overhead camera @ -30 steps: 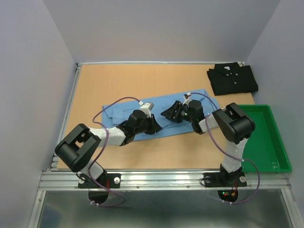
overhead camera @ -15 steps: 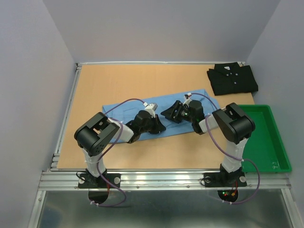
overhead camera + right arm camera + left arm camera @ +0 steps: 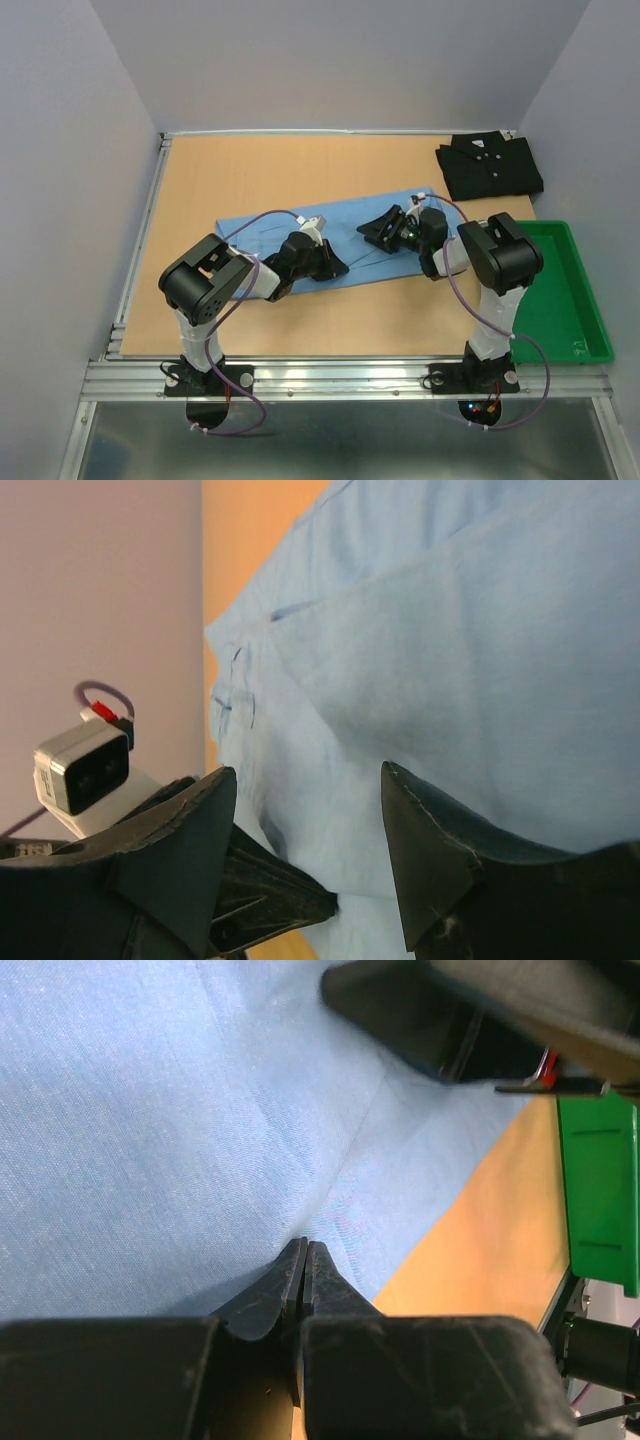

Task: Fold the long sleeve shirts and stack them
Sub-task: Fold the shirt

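The left gripper's jaws are clenched on a pinch of the light blue shirt, and a crease runs away from their tips. The right gripper's jaws stand released, spread over the same shirt; I can't tell whether they touch it.

From above, both arms cover the shirt's middle, so I can't make out its collar or buttons. The black shirt lies folded well beyond the right jaws, off to their right. The green tray sits right of them, cut off in my left wrist view.

Since a second ago the right jaws have drawn rightward, away from the left ones, and the left arm's elbow has swung in closer.
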{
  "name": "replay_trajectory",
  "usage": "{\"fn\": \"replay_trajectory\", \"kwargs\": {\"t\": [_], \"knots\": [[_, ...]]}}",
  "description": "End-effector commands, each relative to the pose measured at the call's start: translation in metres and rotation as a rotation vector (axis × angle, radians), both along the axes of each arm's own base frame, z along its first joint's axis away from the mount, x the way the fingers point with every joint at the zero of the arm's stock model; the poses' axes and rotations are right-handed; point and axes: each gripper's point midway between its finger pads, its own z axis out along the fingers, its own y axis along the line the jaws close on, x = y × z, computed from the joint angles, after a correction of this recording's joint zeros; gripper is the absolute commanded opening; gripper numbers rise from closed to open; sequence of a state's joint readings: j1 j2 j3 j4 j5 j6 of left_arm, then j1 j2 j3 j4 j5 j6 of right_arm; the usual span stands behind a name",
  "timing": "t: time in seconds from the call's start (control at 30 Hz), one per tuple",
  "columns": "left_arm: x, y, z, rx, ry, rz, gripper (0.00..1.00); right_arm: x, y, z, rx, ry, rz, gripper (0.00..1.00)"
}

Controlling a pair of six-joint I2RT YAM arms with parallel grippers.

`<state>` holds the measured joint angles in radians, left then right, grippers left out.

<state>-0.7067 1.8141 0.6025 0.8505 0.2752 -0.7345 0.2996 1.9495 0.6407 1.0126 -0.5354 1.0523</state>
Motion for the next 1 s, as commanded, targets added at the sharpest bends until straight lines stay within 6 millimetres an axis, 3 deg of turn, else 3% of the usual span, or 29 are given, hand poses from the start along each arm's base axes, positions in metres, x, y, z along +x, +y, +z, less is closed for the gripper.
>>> {"fn": "replay_trajectory", "kwargs": {"t": [0.0, 0.27, 0.37, 0.63, 0.8, 0.97], "knots": [[-0.007, 0.015, -0.024, 0.058, 0.057, 0.024, 0.08, 0.022, -0.031, 0.005, 0.019, -0.065, -0.069, 0.65], [-0.008, 0.015, -0.024, 0.050, 0.066, 0.022, 0.08, 0.067, -0.094, 0.000, 0.009, -0.087, -0.228, 0.65], [-0.009, 0.015, -0.024, 0.048, 0.066, 0.019, 0.08, 0.079, -0.108, 0.005, 0.002, -0.108, -0.277, 0.65], [-0.008, 0.014, -0.011, 0.029, 0.038, 0.019, 0.08, 0.102, -0.126, 0.032, -0.003, -0.177, -0.381, 0.65], [-0.007, 0.013, -0.004, 0.016, 0.023, 0.019, 0.10, 0.107, -0.134, 0.037, -0.035, -0.178, -0.424, 0.65], [0.002, 0.008, 0.018, 0.008, -0.031, 0.009, 0.24, 0.109, -0.152, 0.044, -0.189, -0.165, -0.481, 0.66]]}}
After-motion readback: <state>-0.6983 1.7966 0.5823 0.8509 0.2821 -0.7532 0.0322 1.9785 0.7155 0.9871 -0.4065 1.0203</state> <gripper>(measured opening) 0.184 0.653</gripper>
